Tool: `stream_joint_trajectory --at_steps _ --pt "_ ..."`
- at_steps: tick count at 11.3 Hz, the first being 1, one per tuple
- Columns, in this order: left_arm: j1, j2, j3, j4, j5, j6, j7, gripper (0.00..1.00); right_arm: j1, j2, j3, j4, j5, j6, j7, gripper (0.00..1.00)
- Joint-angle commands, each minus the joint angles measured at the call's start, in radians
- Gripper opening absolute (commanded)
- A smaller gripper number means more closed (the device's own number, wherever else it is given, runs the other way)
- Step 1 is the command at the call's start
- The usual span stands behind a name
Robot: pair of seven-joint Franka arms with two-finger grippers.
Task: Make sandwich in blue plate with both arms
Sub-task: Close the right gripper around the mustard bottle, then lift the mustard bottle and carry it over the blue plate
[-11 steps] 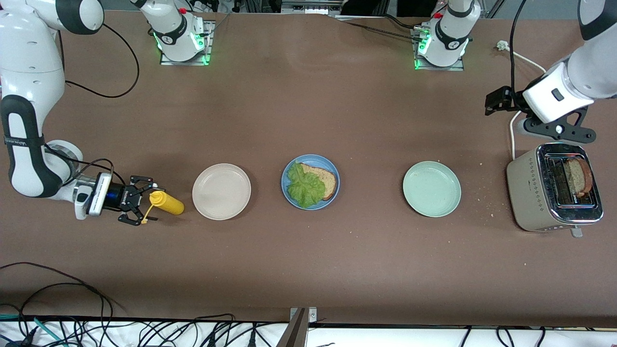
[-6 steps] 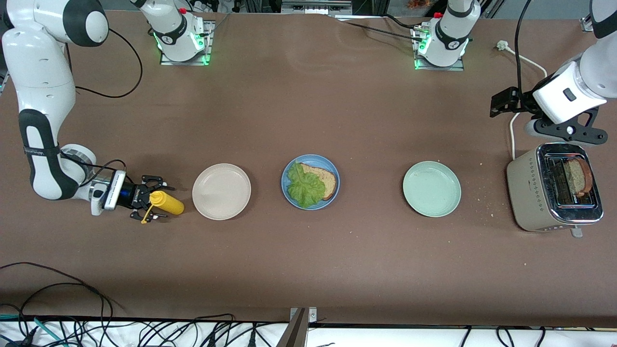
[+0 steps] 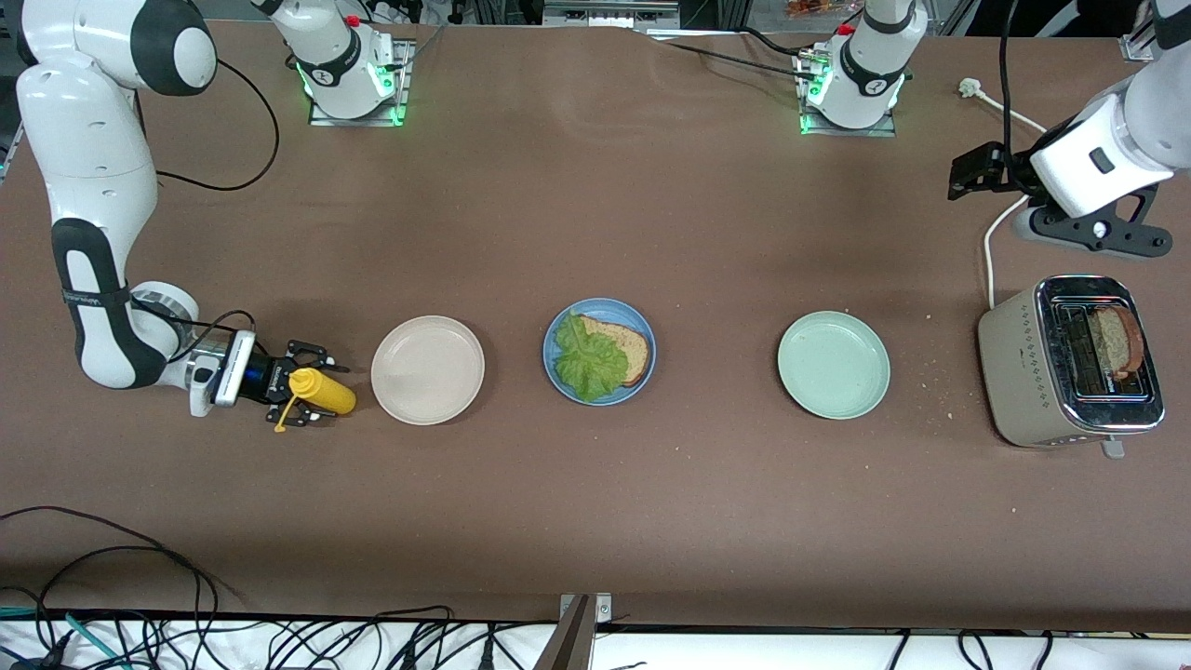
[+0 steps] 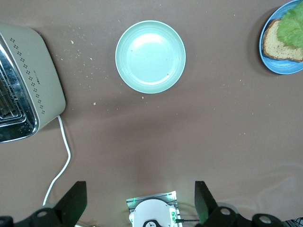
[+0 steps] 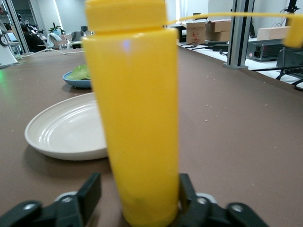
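The blue plate (image 3: 609, 306) sits mid-table and holds one bread slice (image 3: 631, 346) with a lettuce leaf (image 3: 586, 365) lying over part of it. Another bread slice (image 3: 1117, 342) stands in a toaster (image 3: 1023, 372) at the left arm's end. Above the table beside that toaster, farther from the front camera, hangs my left gripper (image 3: 1089, 234) (image 4: 140, 208), open and empty. My right gripper (image 3: 314, 388) (image 5: 139, 194) is low at the right arm's end. It is open, its fingers either side of the base of an upright yellow bottle (image 3: 327, 395) (image 5: 135, 118), with a small gap on one side.
A cream-white plate (image 3: 427, 369) lies between the bottle and the blue plate. A pale green plate (image 3: 833, 364) (image 4: 150, 56) lies between the blue plate and the toaster. The toaster's white cord (image 3: 991, 251) runs toward the left arm's base. Crumbs dot the table near the toaster.
My right gripper has slid forward until its fingers flank the yellow bottle, and they have narrowed. The left gripper has drawn up and away from the toaster.
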Motion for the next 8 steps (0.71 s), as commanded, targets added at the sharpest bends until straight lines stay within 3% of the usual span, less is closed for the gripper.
stream_joint_trajectory --at_steps 1,4,8 --pt "0.005 -0.013 -0.003 0.000 -0.014 0.010 0.005 1.00 0.016 0.014 0.002 0.037 0.014 0.029 -0.009 0.19" --pt "0.005 0.030 0.003 0.005 0.022 0.061 0.005 1.00 0.036 -0.002 0.000 0.075 -0.030 0.087 0.021 0.00" --pt "0.008 0.030 0.005 0.005 0.055 0.095 -0.003 1.00 0.091 -0.120 -0.001 0.063 -0.262 0.203 0.294 0.00"
